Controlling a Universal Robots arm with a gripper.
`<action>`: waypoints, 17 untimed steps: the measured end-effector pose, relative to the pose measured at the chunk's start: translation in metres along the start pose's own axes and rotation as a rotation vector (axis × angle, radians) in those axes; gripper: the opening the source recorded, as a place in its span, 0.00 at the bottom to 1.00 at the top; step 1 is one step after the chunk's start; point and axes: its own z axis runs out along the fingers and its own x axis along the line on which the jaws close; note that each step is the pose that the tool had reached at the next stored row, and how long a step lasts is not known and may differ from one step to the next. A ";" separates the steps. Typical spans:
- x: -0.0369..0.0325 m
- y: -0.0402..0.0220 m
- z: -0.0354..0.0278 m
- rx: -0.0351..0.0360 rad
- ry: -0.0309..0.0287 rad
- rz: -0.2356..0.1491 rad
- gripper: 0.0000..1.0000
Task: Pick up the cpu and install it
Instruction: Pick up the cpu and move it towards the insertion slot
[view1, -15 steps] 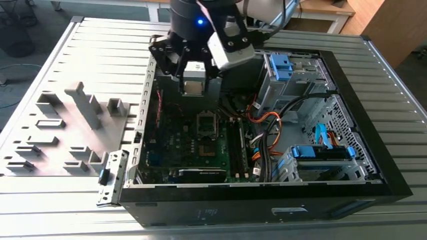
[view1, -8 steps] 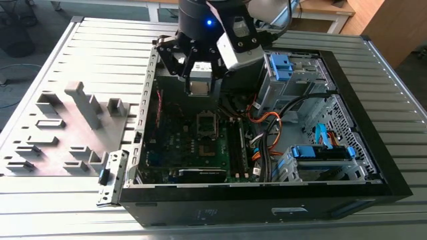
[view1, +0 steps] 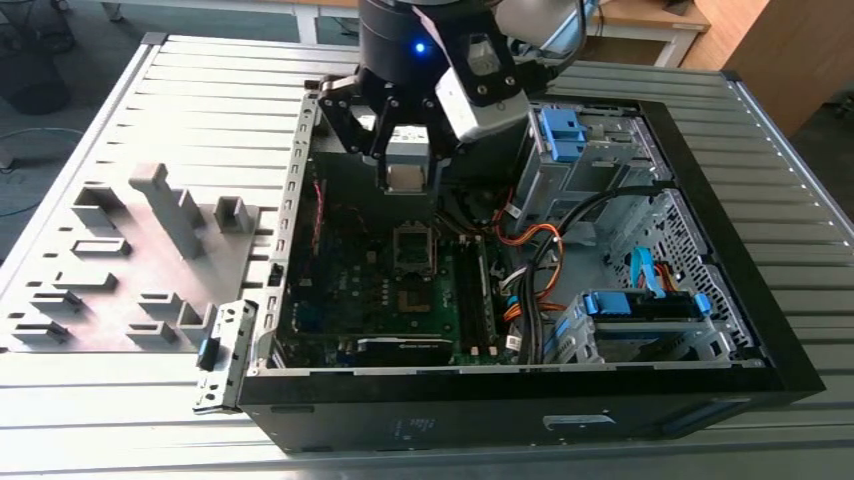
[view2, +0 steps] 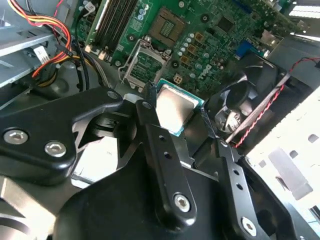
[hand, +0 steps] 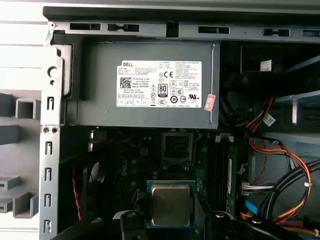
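My gripper (view1: 404, 180) hangs over the open computer case (view1: 747, 300), shut on the cpu (view1: 404, 176), a small square chip with a pale silvery top. In both wrist views the cpu (view2: 175, 106) (hand: 171, 205) sits level between the two black fingers (view2: 150, 112), clear of the motherboard (view1: 387, 300). The silver socket frame with its dark centre (hand: 177, 147) (view2: 144, 66) lies on the board a short way ahead of the chip. In the exterior view the socket frame (view1: 414, 248) is below the gripper, nearer the case's front.
A grey power-supply box (hand: 145, 82) fills the case's far end. Memory slots (view1: 470, 290) and orange and black cables (view1: 534, 250) lie toward the exterior view's right of the socket. A black fan (view2: 240, 107) is beside the gripper. A grey fixture plate (view1: 120, 260) is outside the case.
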 end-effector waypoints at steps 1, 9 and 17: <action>0.0000 -0.0001 0.0004 0.0001 0.0000 0.000 0.47; -0.0062 -0.0005 0.0044 0.0001 -0.0002 0.010 0.47; -0.0100 -0.0011 0.0120 0.0002 -0.0003 0.024 0.47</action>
